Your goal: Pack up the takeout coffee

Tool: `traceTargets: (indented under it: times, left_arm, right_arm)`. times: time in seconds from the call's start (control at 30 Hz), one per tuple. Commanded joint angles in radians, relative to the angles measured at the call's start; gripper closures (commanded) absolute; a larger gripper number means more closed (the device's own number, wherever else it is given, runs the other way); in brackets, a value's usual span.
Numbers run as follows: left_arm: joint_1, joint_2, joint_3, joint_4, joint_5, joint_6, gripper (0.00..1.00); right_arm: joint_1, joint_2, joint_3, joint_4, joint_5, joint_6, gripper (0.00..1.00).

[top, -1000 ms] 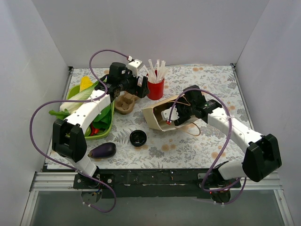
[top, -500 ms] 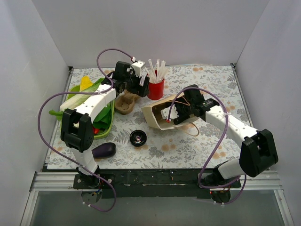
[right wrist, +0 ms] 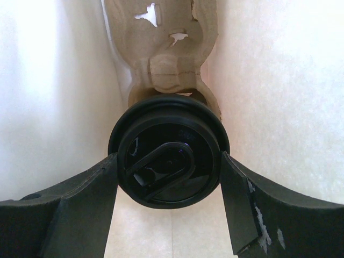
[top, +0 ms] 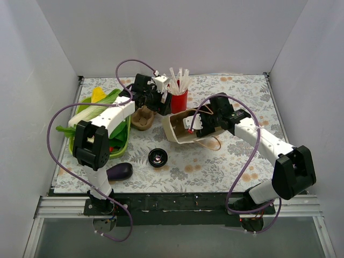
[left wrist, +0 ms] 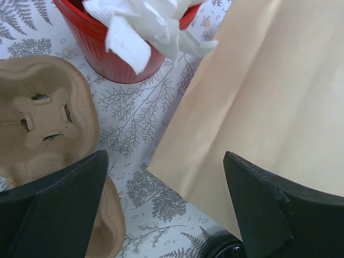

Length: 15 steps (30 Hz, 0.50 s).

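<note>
The takeout coffee shows only as its round black lid (right wrist: 169, 157); its tan sides are hidden beneath. My right gripper (right wrist: 168, 162) is shut on it, a finger against each side, inside the beige paper bag (top: 180, 131). A moulded-pulp carrier (right wrist: 161, 48) lies deeper in the bag. In the top view my right gripper (top: 194, 124) reaches into the bag's mouth. My left gripper (left wrist: 165, 156) is open and empty, hovering over the table between a second pulp carrier (left wrist: 43, 118) and the bag's outer wall (left wrist: 258, 97).
A red cup of white straws (top: 178, 100) stands just behind the bag. A loose black lid (top: 157, 157) and an eggplant (top: 119, 171) lie at the front left. A green basket (top: 122, 144) of vegetables sits on the left. The second carrier (top: 142, 118) lies beside it.
The bag still lies on its side in about the same place. My right gripper has barely moved. My left gripper came lower, near the bag and the red cup.
</note>
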Motion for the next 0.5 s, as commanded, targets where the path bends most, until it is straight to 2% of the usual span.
traceTargets:
  times: [0.0, 0.2, 0.47]
  left_arm:
    - [0.004, -0.009, -0.018, -0.015, 0.062, 0.041, 0.12]
    - [0.004, -0.015, -0.027, -0.023, 0.077, 0.041, 0.12]
    - [0.004, -0.012, -0.005, -0.075, 0.263, 0.019, 0.14]
  right_arm:
    - [-0.003, -0.013, 0.043, -0.014, -0.006, 0.039, 0.99]
    - [-0.002, -0.058, 0.100, -0.093, -0.024, 0.125, 0.99]
    - [0.037, -0.045, 0.259, -0.180, 0.016, 0.294, 0.99]
